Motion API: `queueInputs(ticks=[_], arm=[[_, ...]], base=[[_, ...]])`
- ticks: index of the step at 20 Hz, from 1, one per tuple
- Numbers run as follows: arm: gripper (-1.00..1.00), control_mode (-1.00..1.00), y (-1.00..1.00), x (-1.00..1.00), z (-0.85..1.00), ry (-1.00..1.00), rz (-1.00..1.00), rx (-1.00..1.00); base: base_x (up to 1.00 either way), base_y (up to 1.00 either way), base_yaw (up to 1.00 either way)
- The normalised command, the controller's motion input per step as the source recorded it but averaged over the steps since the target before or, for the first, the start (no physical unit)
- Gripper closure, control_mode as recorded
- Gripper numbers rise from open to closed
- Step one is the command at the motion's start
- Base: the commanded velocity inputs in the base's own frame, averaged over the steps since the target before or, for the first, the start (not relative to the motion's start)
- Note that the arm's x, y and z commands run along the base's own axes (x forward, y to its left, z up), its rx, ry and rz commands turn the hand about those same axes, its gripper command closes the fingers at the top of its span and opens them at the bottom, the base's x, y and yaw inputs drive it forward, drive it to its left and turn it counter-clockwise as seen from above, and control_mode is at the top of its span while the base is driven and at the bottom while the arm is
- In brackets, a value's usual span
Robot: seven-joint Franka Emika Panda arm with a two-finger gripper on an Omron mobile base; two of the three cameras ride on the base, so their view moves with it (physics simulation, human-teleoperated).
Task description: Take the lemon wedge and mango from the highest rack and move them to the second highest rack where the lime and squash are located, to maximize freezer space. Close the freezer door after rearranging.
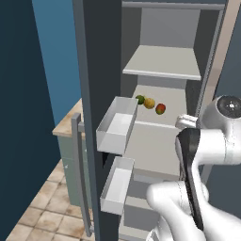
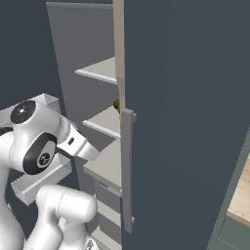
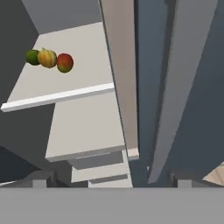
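Observation:
The mango (image 1: 160, 108) (image 3: 64, 62), the squash (image 1: 149, 103) (image 3: 47, 58) and the lime (image 1: 140, 99) (image 3: 32, 57) lie in a row on the second highest rack (image 1: 178, 100) (image 3: 87, 57). The highest rack (image 1: 162, 63) above it is bare. The lemon wedge is out of view. The freezer door (image 1: 92, 84) stands open at the left, with its grey bar handle (image 1: 80, 174). My gripper (image 3: 111, 180) is open and empty. It hangs in front of the shelves, well short of the fruits.
Two clear white bins (image 1: 115, 124) (image 1: 117, 184) jut from the open door toward the shelves. Lower shelves (image 3: 85, 127) step down below the fruit rack. A closed dark door with a bar handle (image 2: 127, 166) flanks the cabinet on the right. A wooden counter (image 1: 68, 123) lies behind the open door.

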Motion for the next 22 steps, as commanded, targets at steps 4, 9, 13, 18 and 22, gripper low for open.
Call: queueInputs(ticks=[4, 9, 13, 18, 22], arm=[[-1.00, -1.00, 0.03, -0.93, 0.13, 0.14, 0.00, 0.00], [-1.00, 1.00, 0.00, -0.60, 0.01, 0.01, 0.00, 0.01], [-1.00, 1.00, 0.00, 0.00, 0.00, 0.00, 0.00, 0.00], [-1.00, 1.00, 0.00, 0.00, 0.00, 0.00, 0.00, 0.00], [-1.00, 1.00, 0.00, 0.00, 0.00, 0.00, 0.00, 0.00]], base=[[0.00, 0.00, 0.00], [-0.40, 0.05, 0.04], [-1.00, 0.30, 0.06], [-1.00, 0.56, 0.02], [-0.81, 0.96, 0.00]])
